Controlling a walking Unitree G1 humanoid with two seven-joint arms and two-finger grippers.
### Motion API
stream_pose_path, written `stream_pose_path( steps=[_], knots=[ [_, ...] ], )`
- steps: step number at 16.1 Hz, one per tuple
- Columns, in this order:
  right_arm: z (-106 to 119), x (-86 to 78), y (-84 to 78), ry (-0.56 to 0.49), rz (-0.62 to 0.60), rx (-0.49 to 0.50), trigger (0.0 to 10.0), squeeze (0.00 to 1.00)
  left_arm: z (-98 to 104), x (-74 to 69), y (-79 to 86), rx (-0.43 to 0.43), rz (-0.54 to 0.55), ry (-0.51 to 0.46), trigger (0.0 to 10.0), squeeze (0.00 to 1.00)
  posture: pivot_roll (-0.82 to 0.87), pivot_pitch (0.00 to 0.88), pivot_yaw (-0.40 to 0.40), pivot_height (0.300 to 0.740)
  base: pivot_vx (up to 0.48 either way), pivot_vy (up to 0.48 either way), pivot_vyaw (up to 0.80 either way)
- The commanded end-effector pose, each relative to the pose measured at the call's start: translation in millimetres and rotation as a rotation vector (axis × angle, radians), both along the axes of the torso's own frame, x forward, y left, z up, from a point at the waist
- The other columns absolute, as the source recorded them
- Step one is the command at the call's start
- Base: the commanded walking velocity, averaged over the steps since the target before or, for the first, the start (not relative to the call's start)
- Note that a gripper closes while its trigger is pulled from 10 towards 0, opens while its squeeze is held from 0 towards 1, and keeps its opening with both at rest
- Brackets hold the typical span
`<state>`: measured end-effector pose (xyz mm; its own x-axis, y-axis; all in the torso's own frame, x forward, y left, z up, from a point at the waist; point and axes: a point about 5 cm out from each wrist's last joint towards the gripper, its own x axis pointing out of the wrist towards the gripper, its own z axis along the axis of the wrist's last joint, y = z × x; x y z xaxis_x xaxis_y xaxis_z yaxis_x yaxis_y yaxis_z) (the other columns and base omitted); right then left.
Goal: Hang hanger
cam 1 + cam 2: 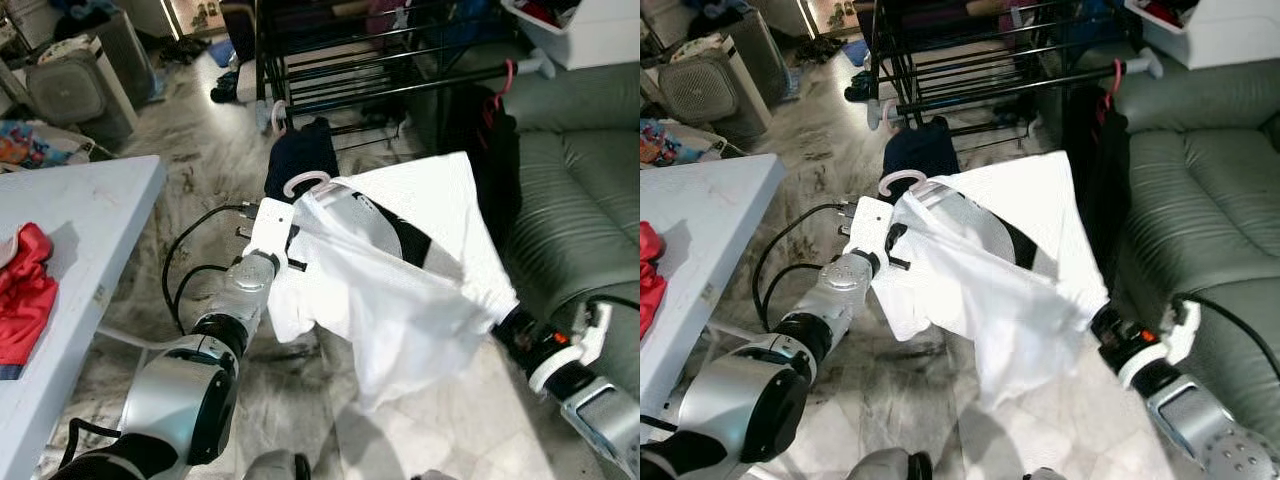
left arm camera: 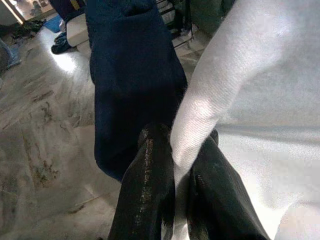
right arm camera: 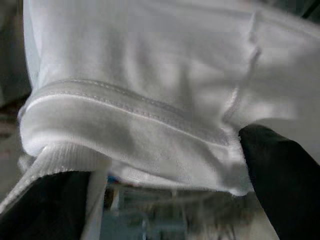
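Both silver arms reach forward and hold a white cotton garment [image 1: 400, 290] spread between them above the floor. The left gripper [image 2: 175, 165] has its two black fingers pinched tight on a fold of the white cloth near the collar, just beside the pale pink plastic hanger hook [image 1: 305, 182] that sticks up out of the neck. The right gripper [image 3: 165, 185] has its fingers spread apart inside the ribbed hem of the garment, one finger [image 3: 282, 185] on each side, stretching the opening; in the head views the cloth hides those fingers, and the wrist emerges at the garment's lower corner.

Behind the hook hangs a dark navy garment [image 1: 298, 155] on a black metal drying rack [image 1: 380, 60], whose front rail also carries black clothing on a red hanger [image 1: 505, 85]. The floor is grey marbled tile [image 1: 200, 170]. A white table [image 1: 70, 230] with a crumpled red cloth [image 1: 25, 295] stands on the robot's left, its edge near the left elbow. A grey-green leather sofa [image 1: 575, 180] sits on the right, just beside the right forearm. Open floor lies between table and sofa, leading to the rack.
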<state>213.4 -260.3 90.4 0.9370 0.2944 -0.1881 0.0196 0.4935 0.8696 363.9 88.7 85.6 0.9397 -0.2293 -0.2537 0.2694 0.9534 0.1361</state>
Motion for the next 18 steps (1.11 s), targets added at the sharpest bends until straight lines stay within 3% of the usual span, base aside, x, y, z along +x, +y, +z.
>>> stream_pose_path(
  steps=[1, 2, 3, 5, 7, 8, 10, 11, 12, 13, 14, 15, 16, 18],
  knots=[
    [4.1, 2.5, -16.5, -0.031, -0.171, 0.058, 10.0, 0.0, 22.0, 13.2, 16.1, -0.045, 0.116, -0.08, 10.0, 0.0, -0.1, 0.006, 0.161, 0.74, 0.0, 0.0, 0.0],
    [10.7, 6.9, -22.7, -0.082, -0.269, 0.176, 10.0, 0.0, 22.4, 13.4, 16.6, -0.044, 0.119, -0.082, 10.0, 0.0, -0.1, 0.006, 0.162, 0.74, 0.0, 0.0, 0.0],
    [16.9, 10.2, -18.6, -0.129, -0.275, 0.289, 10.0, 0.0, 22.2, 13.4, 16.5, -0.049, 0.115, -0.078, 10.0, 0.0, -0.1, 0.006, 0.163, 0.74, 0.0, 0.0, 0.0],
    [43.1, 11.0, 10.0, -0.298, -0.08, 0.489, 10.0, 0.0, 22.0, 13.2, 15.4, -0.062, 0.107, -0.074, 10.0, 0.0, -0.1, 0.006, 0.164, 0.74, 0.0, 0.0, 0.0],
    [79.8, 26.2, 13.5, -0.494, -0.109, 0.726, 10.0, 0.0, 21.6, 12.5, 12.1, -0.078, 0.102, -0.071, 10.0, 0.0, -0.1, 0.006, 0.166, 0.74, 0.0, 0.0, 0.0],
    [88.6, 31.8, 20.2, -0.539, -0.083, 0.772, 10.0, 0.0, 20.7, 11.8, 9.2, -0.089, 0.095, -0.065, 10.0, 0.0, -0.1, 0.006, 0.17, 0.74, 0.0, 0.0, 0.0],
    [99.5, 34.8, 52.8, -0.55, 0.102, 0.808, 10.0, 0.0, 19.6, 10.2, 1.7, -0.11, 0.06, -0.055, 10.0, 0.0, -0.1, 0.005, 0.172, 0.74, 0.0, 0.0, 0.0],
    [94.5, 33.8, 73.6, -0.491, 0.209, 0.725, 10.0, 0.0, 20.9, 10.3, -1.7, -0.109, 0.047, -0.061, 10.0, 0.0, -0.09, 0.005, 0.169, 0.74, 0.0, 0.0, 0.0],
    [76.3, 31.3, 90.8, -0.375, 0.3, 0.489, 10.0, 0.0, 23.1, 10.9, -3.7, -0.105, 0.032, -0.071, 10.0, 0.0, -0.09, 0.005, 0.168, 0.74, 0.0, 0.0, 0.0],
    [68.4, 30.1, 94.5, -0.326, 0.325, 0.38, 10.0, 0.0, 23.9, 11.2, -4.0, -0.103, 0.028, -0.074, 10.0, 0.0, -0.09, 0.005, 0.168, 0.74, 0.0, 0.0, 0.0],
    [46.5, 27.7, 91.2, -0.241, 0.363, -0.091, 10.0, 0.0, 25.9, 11.9, -2.8, -0.082, -0.01, -0.085, 10.0, 0.0, -0.09, 0.005, 0.168, 0.74, 0.0, 0.0, 0.0],
    [38.0, 28.1, 85.5, -0.223, 0.374, -0.32, 10.0, 0.0, 26.2, 11.8, -2.8, -0.065, -0.041, -0.088, 10.0, 0.0, -0.09, 0.005, 0.168, 0.74, 0.0, 0.0, 0.0],
    [29.0, 28.3, 68.6, -0.214, 0.397, -0.633, 10.0, 0.0, 28.1, 12.3, -0.9, -0.015, -0.091, -0.104, 10.0, 0.0, -0.09, 0.01, 0.166, 0.74, 0.0, 0.0, 0.0],
    [38.9, 34.4, 38.4, -0.221, 0.341, -0.898, 10.0, 0.0, 35.3, 13.8, 1.3, 0.044, -0.2, -0.141, 10.0, 0.0, -0.09, 0.011, 0.166, 0.74, 0.0, 0.0, 0.0]
  ],
)
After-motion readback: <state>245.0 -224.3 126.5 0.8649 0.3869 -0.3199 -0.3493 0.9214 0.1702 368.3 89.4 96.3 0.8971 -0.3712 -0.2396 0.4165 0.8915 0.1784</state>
